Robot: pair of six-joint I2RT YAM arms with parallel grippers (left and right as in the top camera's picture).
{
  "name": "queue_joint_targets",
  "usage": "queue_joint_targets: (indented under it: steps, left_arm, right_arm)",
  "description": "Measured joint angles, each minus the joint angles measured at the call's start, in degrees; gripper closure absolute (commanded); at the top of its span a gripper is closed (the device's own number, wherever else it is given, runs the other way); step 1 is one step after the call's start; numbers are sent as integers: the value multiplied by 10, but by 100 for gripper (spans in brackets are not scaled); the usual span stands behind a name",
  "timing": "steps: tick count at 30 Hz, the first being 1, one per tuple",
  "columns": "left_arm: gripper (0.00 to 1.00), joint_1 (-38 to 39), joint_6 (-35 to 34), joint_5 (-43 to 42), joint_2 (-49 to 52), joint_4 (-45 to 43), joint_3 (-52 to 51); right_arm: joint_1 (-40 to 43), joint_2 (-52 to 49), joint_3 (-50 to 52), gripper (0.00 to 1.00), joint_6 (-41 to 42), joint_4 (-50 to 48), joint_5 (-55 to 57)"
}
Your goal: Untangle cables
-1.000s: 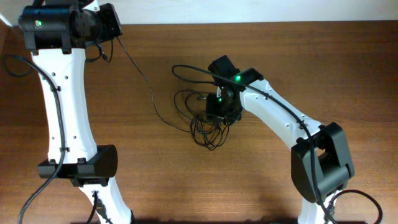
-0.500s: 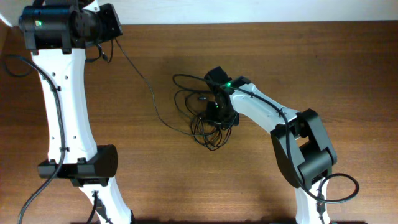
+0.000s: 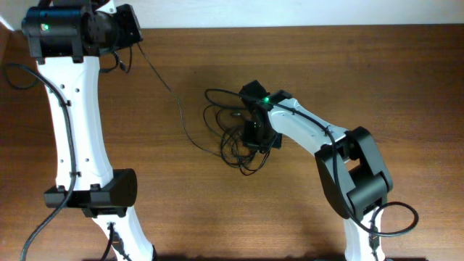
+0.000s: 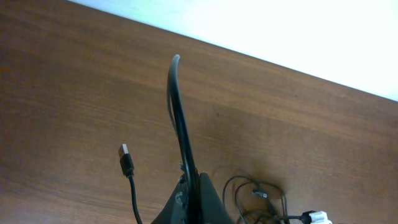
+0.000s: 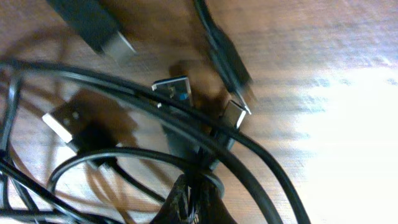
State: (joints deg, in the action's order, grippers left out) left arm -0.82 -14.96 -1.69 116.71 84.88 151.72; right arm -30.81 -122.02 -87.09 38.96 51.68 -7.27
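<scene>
The cables [image 3: 233, 136] lie in a tangled heap near the desk's [image 3: 406, 80] middle, directly under the right gripper [image 3: 259, 138], whose fingertips are together and pinch one cord. One strand runs out to the far-left corner, where the left gripper [image 3: 136, 30] is clamped on it. The right wrist view shows USB plugs [image 5: 173, 87] among the loops. The left wrist view shows a free plug [image 4: 126, 159].
</scene>
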Motion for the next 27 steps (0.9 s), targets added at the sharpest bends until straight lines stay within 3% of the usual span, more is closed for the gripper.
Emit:
queue_joint_targets:
  steps: [5, 8, 17, 19, 22, 23, 25, 26, 27]
  left_arm:
    - [100, 0, 0, 0, 0, -1, 0]
    - [100, 1, 0, 0, 0, -1, 0]
    - [99, 1, 2, -1, 0, 0, 0]
    - [94, 1, 31, -31, 0, 2, 0]
    - [90, 13, 123, -144, 6, 35, 0]
    - [83, 23, 149, -177, 14, 51, 1]
    - [17, 58, 219, -251, 56, 106, 1]
    - [0, 71, 233, -264, 73, 109, 1]
    - [1, 87, 247, -277, 96, 115, -2]
  right_arm:
    - [0, 106, -68, 96, -56, 110, -2]
    - [0, 149, -92, 96, -93, 119, -33]
    - [13, 163, -131, 96, -228, 133, -288]
    - [44, 163, -131, 96, -241, 144, -308]
    - [90, 163, -131, 96, -246, 157, -307]
    - [100, 163, -131, 96, -246, 158, -305]
    - [110, 163, -131, 96, -246, 158, -303]
    - [110, 163, -131, 96, -246, 158, -303]
    - [110, 163, -131, 96, -246, 158, -303]
